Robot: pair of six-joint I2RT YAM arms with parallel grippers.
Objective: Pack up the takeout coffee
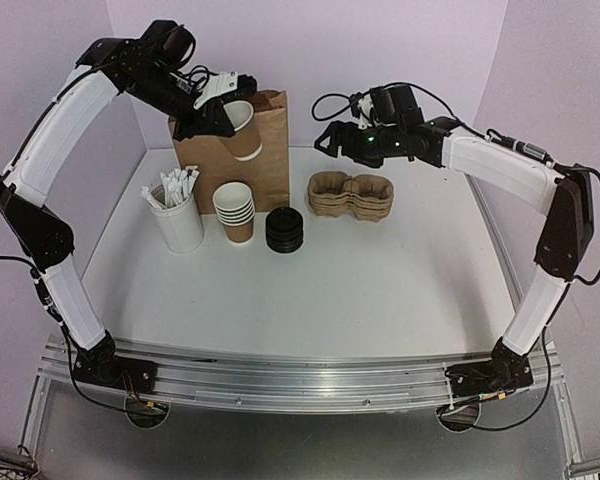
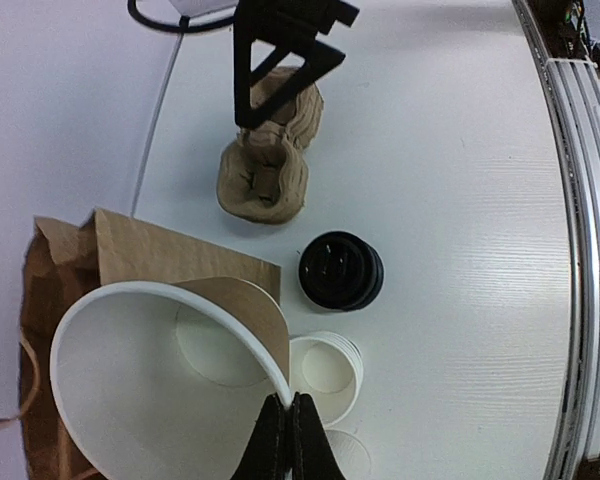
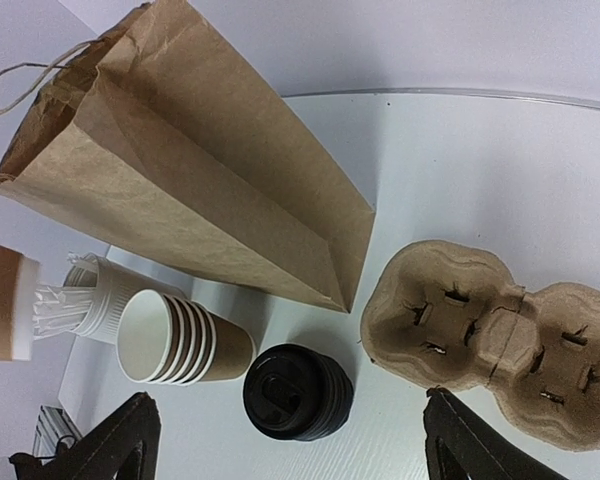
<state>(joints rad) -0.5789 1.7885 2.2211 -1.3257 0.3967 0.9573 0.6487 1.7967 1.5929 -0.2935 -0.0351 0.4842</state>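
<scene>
While tight on cup (image 2: 150,400), L gripper (image 2: 286,415)

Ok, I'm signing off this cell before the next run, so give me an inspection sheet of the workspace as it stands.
Surface: white table, no spill seen.
Job's things: brown paper cup, lidless, tilted, held by its rim at the top of the paper bag.
Clutter: stack of cups, stack of black lids, white cup of straws, pulp carriers, all on the table.
Grippers: left gripper shut on the cup's rim; right gripper open, above the carriers.
Cables: black loops at both wrists.
Surroundings: lilac walls; metal rail at the near edge.
</scene>
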